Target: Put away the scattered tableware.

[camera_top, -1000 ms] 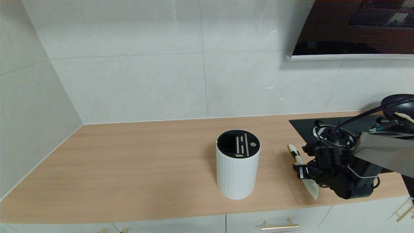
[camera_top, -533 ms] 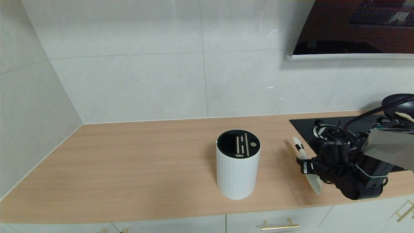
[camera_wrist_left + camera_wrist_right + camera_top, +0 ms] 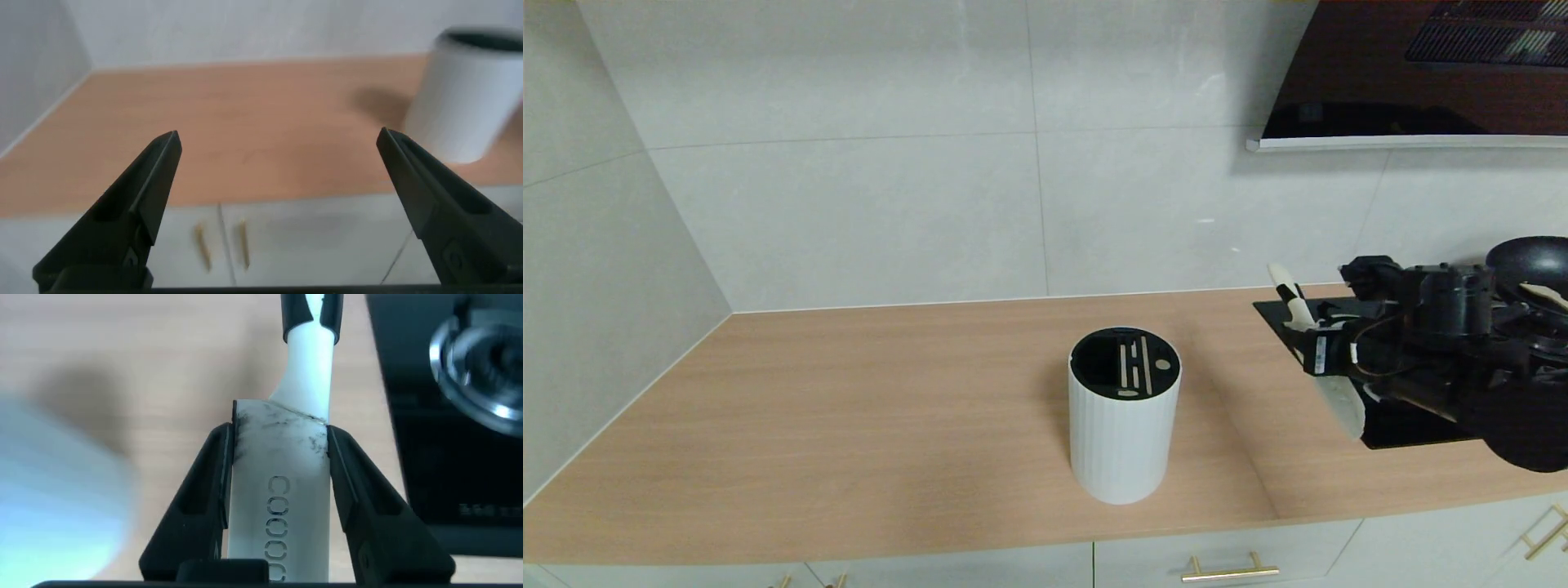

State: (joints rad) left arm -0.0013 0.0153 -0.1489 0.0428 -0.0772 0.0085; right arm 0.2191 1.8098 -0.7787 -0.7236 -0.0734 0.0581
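The right claw (image 3: 280, 438) is clamped on the white knife (image 3: 310, 367), which is marked with a row of small rings. The holder (image 3: 1123, 416) stands to its left. The left claw (image 3: 279, 139) gapes wide, empty.

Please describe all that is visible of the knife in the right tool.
The knife is white: a broad blade with dark speckles and a row of rings, a slim handle with a black band. The right tool is shut on the blade, a finger at each long edge. The knife hangs above the countertop at the stove's left edge, handle towards the wall.
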